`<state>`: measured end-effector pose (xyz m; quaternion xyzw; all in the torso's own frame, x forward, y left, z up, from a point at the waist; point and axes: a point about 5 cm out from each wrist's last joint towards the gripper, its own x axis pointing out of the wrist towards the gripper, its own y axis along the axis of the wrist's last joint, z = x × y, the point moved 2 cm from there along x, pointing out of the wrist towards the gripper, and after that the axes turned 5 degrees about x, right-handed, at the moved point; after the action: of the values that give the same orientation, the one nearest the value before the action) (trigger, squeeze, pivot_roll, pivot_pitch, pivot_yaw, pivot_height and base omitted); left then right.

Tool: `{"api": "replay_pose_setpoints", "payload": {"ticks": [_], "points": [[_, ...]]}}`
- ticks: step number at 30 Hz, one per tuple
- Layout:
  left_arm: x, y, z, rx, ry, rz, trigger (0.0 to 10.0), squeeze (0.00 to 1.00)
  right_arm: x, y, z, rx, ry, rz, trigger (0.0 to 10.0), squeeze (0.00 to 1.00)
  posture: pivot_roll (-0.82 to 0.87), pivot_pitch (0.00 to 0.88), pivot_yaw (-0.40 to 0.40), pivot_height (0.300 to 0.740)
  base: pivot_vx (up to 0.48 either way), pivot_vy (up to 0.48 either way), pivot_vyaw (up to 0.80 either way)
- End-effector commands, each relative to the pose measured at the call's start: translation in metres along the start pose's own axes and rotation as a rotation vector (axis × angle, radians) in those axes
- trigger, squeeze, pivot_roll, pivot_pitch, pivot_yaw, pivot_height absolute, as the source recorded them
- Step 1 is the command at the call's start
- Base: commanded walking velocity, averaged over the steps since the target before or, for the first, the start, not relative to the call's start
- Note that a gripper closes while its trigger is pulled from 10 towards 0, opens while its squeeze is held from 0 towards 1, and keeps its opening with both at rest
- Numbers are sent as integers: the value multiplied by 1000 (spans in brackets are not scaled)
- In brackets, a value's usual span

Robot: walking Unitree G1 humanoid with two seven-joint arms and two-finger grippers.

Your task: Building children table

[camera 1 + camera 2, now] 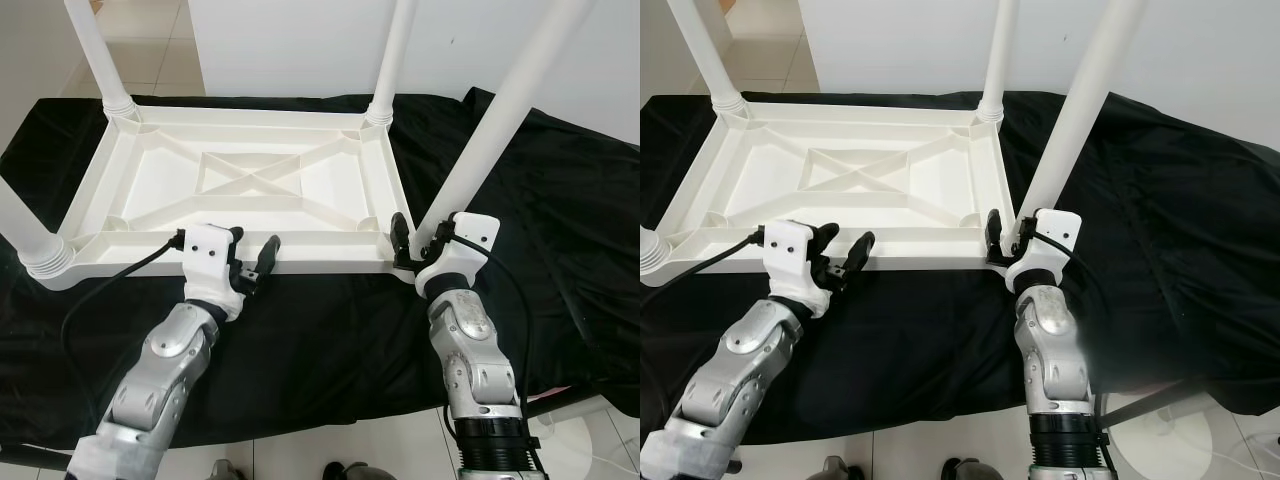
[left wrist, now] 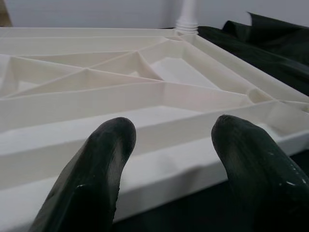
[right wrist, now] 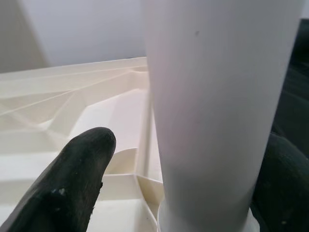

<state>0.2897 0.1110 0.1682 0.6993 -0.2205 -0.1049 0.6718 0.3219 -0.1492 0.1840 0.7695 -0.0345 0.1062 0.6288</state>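
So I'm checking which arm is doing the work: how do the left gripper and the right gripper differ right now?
The right gripper has its fingers on either side of the near right table leg, at its base; the left gripper is open, holding nothing. The right gripper sits at the corner of the upside-down tabletop; the left gripper hovers at the middle of its near edge. Both have black fingers.

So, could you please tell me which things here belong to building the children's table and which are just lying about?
Part of the job:
- upturned white plastic tabletop
- white plastic leg at the near right corner, between the right gripper fingers
- three other white legs
- left gripper, open by the near rim

Just lying about:
- black cloth underneath
- white round base on the floor
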Motion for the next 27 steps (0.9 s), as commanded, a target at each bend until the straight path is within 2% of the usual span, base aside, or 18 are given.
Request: {"api": "replay_pose_setpoints", "payload": {"ticks": [1,6,12,15,21,22,23,24,25,26,27], "points": [[-3,-1,16,-5,-163,0,10000,0,-2,-3,3,11,20,-14,10000,0,-19,93,-49,740,0,0,0],[-5,0,32,-3,-231,7,10000,0,2,-3,12,-87,214,-42,10000,0,-16,91,-51,740,0,0,0],[-7,2,47,1,-310,10,10000,0,8,-6,21,-117,280,-74,10000,0,-21,91,-47,740,0,0,0],[-9,6,68,14,-444,11,10000,0,15,-14,23,-151,391,-126,10000,0,-22,91,-45,740,0,0,0],[-10,6,71,11,-481,-1,10000,0,24,-19,25,-195,410,-150,10000,0,-25,94,-32,740,0,0,0],[-11,7,75,22,-524,-5,10000,0,28,-22,24,-205,433,-161,9020,0,-20,95,-27,740,0,0,0],[-11,7,75,22,-524,-5,10000,0,28,-22,24,-205,433,-161,9020,0,-20,95,-27,740,0,0,0],[-12,7,78,26,-558,-8,10000,0,31,-23,23,-210,452,-170,4471,0,-23,96,-24,740,0,0,0],[-11,8,80,30,-576,-9,10000,0,34,-25,22,-218,469,-178,3922,0,-24,98,-22,740,0,0,0],[-10,9,81,29,-581,-9,10000,0,35,-26,22,-227,479,-181,2549,0,-22,99,-20,740,0,0,0],[-10,9,81,29,-581,-9,10000,0,35,-26,22,-227,479,-181,2549,0,-22,99,-20,740,0,0,0]]}}
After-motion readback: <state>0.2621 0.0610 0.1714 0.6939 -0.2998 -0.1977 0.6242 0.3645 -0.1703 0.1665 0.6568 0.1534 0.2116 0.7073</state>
